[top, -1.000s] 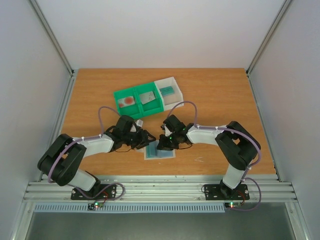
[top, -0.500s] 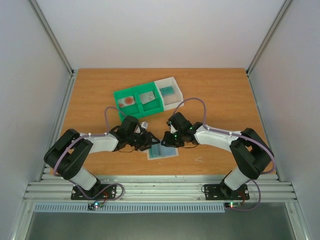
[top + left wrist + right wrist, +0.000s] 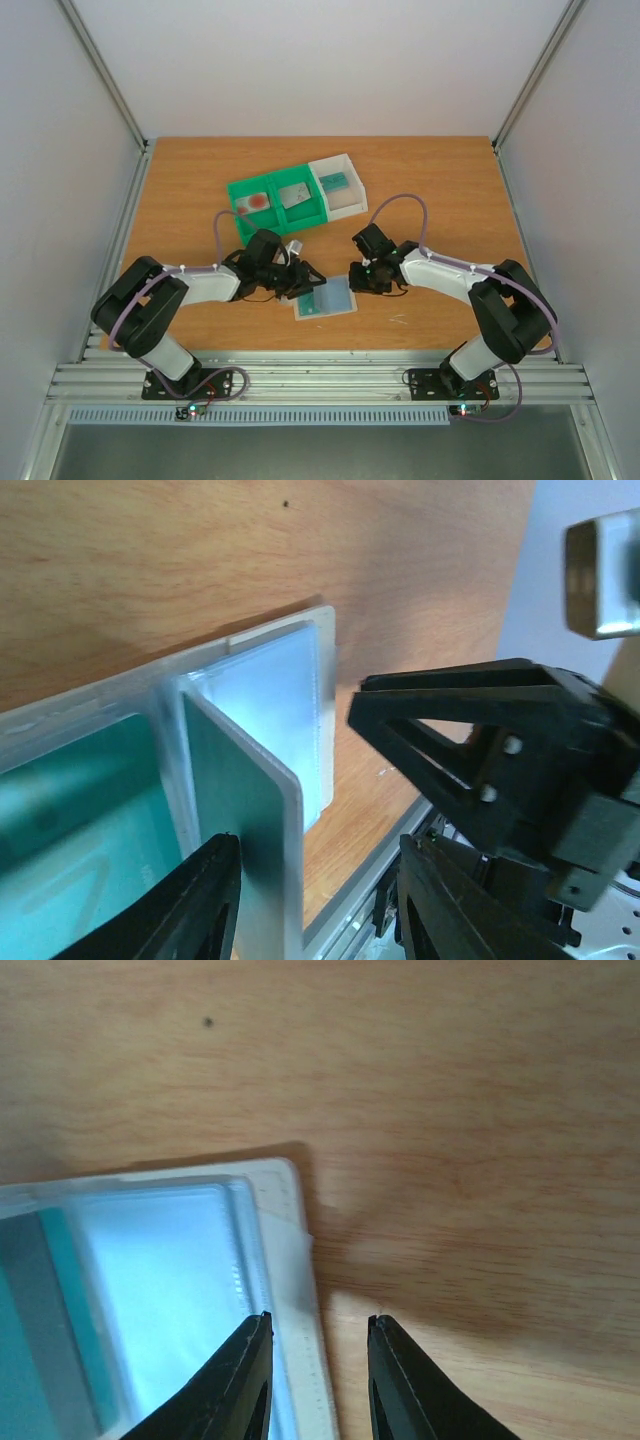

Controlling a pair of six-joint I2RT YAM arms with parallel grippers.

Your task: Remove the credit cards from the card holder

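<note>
Both arms are down low around the middle of the overhead frame, one on either side of the holder [image 3: 328, 300], which lies flat on the tabletop [image 3: 450, 200] just below centre. The left claw [image 3: 307, 280] is at its upper-left end, fingers partly open. In its wrist camera a teal card [image 3: 240, 810] sits between them, looking tipped up out of the holder's mouth. It's close to the left-hand finger [image 3: 205, 900] and well off the other (so it isn't pinched).

The right claw [image 3: 358, 282] is at the holder's right end, open just a little. In its own view the two fingertips straddle the holder's pale beige border, and bare wood shows between that border and the right-hand finger. More teal shows through the holder's left half, and pale blue through the right.

Up above, left of centre, the green tray [image 3: 290, 222] holds a white card [image 3: 257, 202] with a red circle and a grey card [image 3: 295, 195], one per compartment. Touching its right side, the white tray [image 3: 350, 197] has a blue-green card [image 3: 334, 181] in it.
</note>
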